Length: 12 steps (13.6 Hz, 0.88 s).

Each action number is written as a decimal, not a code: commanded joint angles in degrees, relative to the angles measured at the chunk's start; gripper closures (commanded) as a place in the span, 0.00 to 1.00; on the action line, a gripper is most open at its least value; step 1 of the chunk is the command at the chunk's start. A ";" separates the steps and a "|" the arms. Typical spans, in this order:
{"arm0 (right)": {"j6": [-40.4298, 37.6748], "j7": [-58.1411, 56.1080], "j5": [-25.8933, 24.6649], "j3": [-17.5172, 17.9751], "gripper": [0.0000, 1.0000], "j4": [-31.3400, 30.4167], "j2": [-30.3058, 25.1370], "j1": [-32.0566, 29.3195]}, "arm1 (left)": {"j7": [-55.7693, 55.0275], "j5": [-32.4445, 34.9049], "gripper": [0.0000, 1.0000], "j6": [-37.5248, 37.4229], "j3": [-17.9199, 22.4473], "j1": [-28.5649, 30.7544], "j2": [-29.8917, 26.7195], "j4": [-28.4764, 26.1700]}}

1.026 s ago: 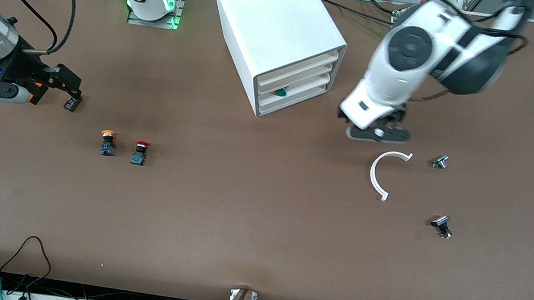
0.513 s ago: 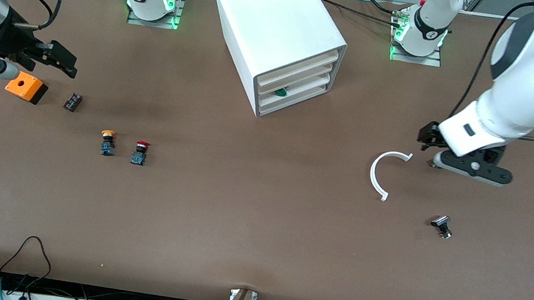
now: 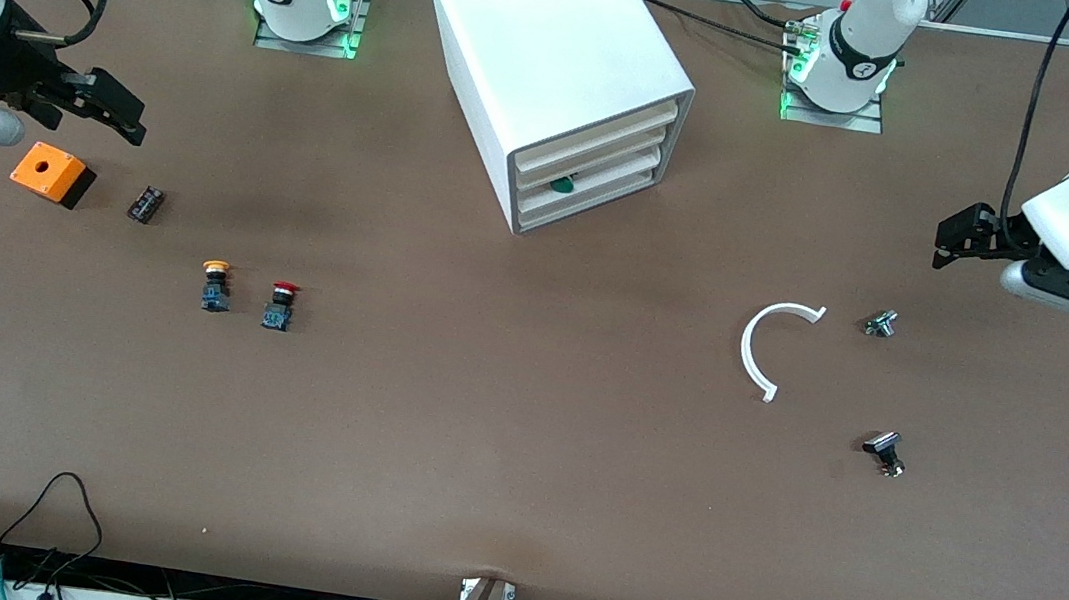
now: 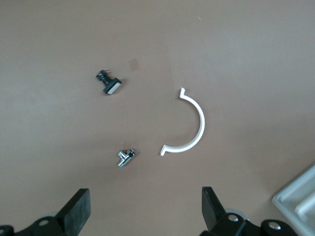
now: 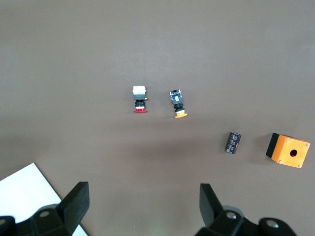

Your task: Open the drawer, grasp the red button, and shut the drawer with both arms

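Note:
The white cabinet (image 3: 553, 51) stands mid-table with its three cream-fronted drawers (image 3: 601, 162) pushed in; a small green thing (image 3: 563, 184) shows at one front. The red-capped button (image 3: 280, 304) stands on the table beside a yellow-capped one (image 3: 215, 285), toward the right arm's end. It also shows in the right wrist view (image 5: 140, 101). My right gripper (image 3: 134, 119) hangs open and empty above the table near an orange box (image 3: 51, 172). My left gripper (image 3: 952, 242) hangs open and empty at the left arm's end, near a small metal part (image 3: 880, 323).
A black cylinder (image 3: 146, 203) lies beside the orange box. A white half-ring (image 3: 770, 352), the metal part and a black part (image 3: 884, 453) lie toward the left arm's end. The left wrist view shows the half-ring (image 4: 193, 125) and a cabinet corner (image 4: 300, 201).
My left arm has swung away from the cabinet's front toward its own end of the table. My right gripper has drawn back off the black cylinder, uncovering the orange box.

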 commanded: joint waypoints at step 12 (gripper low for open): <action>-1.75 -3.02 -1.16 0.97 0.01 0.70 -0.89 -0.75 | 1.57 -0.07 0.01 -2.37 0.24 -0.99 -1.98 -0.65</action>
